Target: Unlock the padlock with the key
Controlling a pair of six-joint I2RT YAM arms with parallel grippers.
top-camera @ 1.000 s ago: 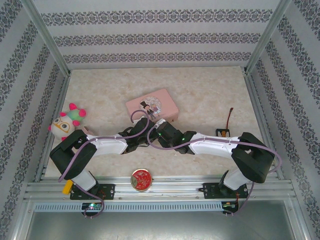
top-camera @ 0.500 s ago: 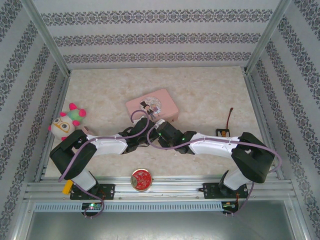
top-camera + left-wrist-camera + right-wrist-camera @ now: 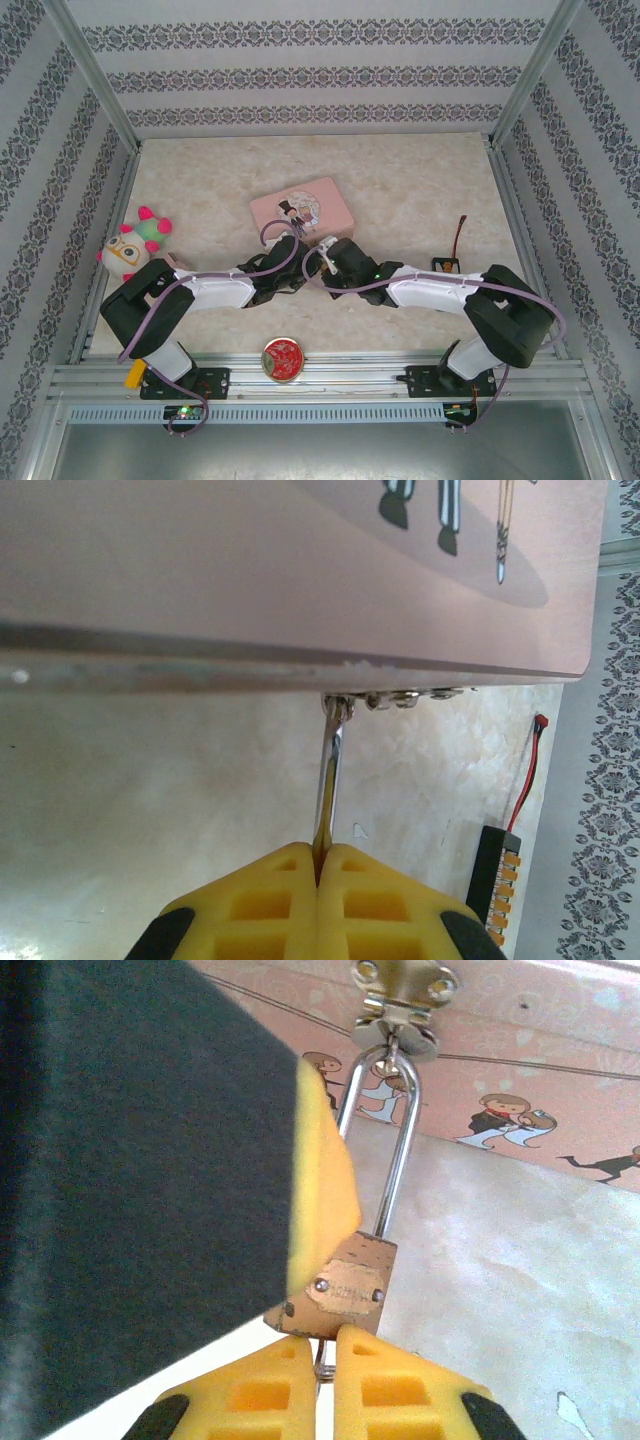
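padlock (image 3: 340, 1295) hangs by its silvery shackle (image 3: 400, 1150) from the hasp (image 3: 400, 1005) on the front edge of the pink tin box (image 3: 560, 1080), its small brass body dangling just off the table (image 3: 520, 1290) with the keyhole end pointing toward the right wrist camera. it looks like a small, dense, rigid piece of metal, light enough to swing freely on the hasp, and both brass and shackle are smooth, so it will probably twist or slip away under any turning force unless it is braced. the body's flat faces or the straight legs of the shackle seem the best places to steady it, while the key should be pinched flat across its bow so that it turns without slipping. the left gripper (image 3: 318, 855) is fully closed on the shackle, which shows edge-on as a thin bright bar rising from between its yellow fingertips to the hasp; in the right wrist view one of its pads (image 3: 322, 1180) lies against the shackle and the top corner of the brass body. the right gripper (image 3: 325, 1345) sits directly under the padlock with its fingertips drawn almost together, nipping a thin sliver of metal that is most likely the key (image 3: 321, 1363), its tips touching the bottom of the body.
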